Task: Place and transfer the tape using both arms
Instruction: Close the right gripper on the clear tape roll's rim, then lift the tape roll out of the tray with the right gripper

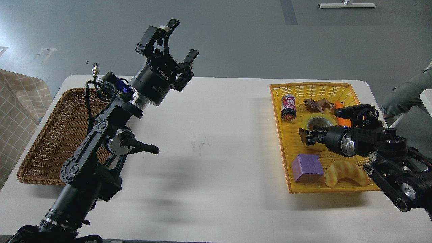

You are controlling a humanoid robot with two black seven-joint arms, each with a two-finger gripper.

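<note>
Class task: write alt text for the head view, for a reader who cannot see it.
The right gripper reaches over the tape in a yellow basket on a white table. The left gripper is raised, fingers apart, beside a brown wicker basket.

Matt white counter (209, 141); brown wicker basket (50, 141); yellow woven tray (287, 168); glossy translucent tape (319, 119); matt black arms are shown.
</note>
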